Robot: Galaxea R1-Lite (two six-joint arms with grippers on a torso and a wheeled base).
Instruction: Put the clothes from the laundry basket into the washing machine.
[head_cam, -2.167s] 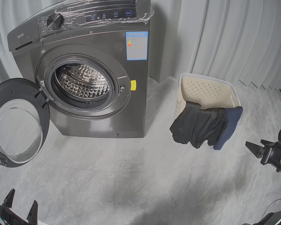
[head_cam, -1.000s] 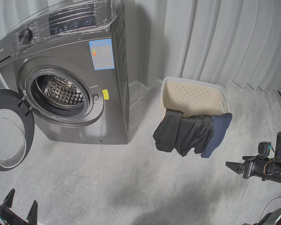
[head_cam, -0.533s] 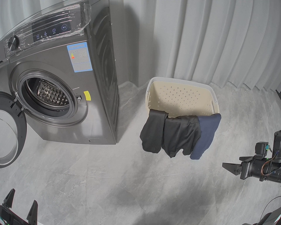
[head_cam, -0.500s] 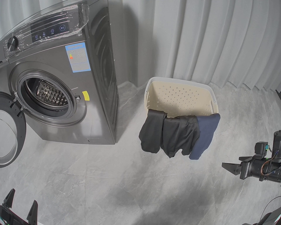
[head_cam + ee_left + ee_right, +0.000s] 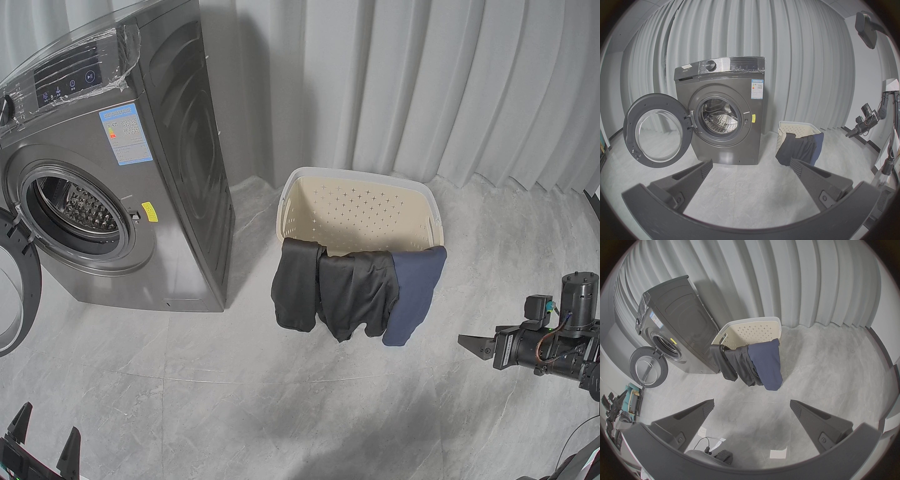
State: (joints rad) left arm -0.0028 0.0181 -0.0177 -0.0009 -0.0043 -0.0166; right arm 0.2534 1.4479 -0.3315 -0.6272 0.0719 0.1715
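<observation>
Hanging clothes (image 5: pixel 356 290) on laundry basket (image 5: pixel 359 175), blue-labelled washing machine (image 5: pixel 181 156), left hand (image 5: pixel 45 428) and right hand (image 5: pixel 751 402) spread

Curtain and floor behind the laundry corner

A pale pleated curtain (image 5: pixel 437 87) hangs from eleven to two o'clock; the grey marbled floor (image 5: pixel 281 387) spreads toward six, with white paper scraps (image 5: pixel 778 454) lying on it.

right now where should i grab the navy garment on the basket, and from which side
Probably pinch the navy garment at its fold over the front rim of the laundry basket, coming from above on the robot's right: it drapes flat down the outside at the row's right end, with dark garments only on its left.
</observation>
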